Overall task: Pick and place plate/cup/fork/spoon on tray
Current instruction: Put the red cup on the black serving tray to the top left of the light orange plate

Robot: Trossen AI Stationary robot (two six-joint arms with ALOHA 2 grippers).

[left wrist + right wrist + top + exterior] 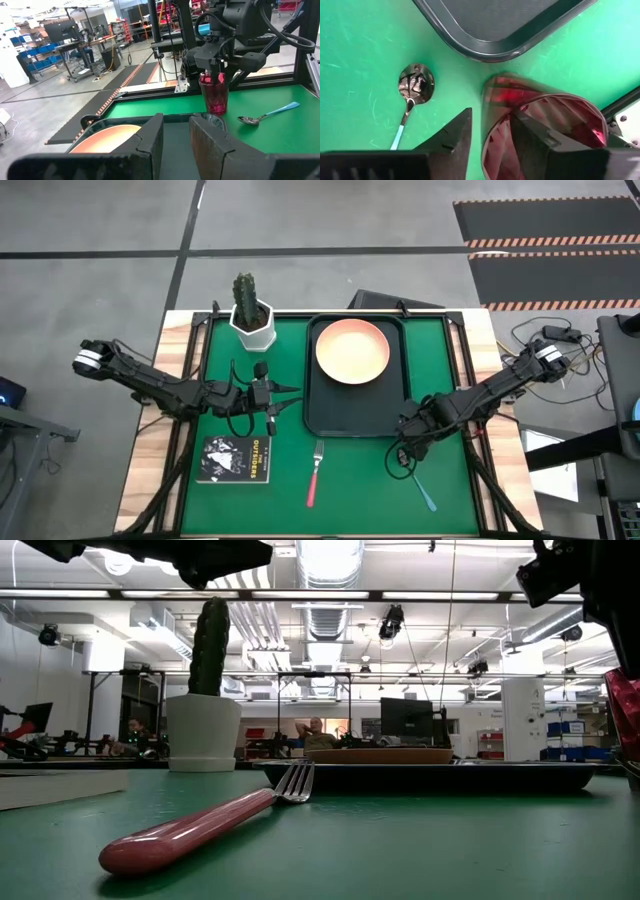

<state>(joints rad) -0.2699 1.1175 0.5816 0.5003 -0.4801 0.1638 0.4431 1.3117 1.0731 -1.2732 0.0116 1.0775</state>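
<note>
Green table mat [440, 340], concrete floor around it; workshop with monitors and shelving behind.

Left to right:
- My left gripper [290, 397], fingers a little apart, empty, just beside the tray [330, 420].
- Book [233, 459]; cactus pot [252, 323].
- Fork [314, 475] on the mat, near the tray.
- Plate [351, 350] on the tray.
- My right gripper [492, 137] straddling the cup [540, 125] rim, one finger inside; whether clamped I cannot tell.
- Spoon [415, 480] beside it.

Only the low view shows people [316, 732] far behind.
</note>
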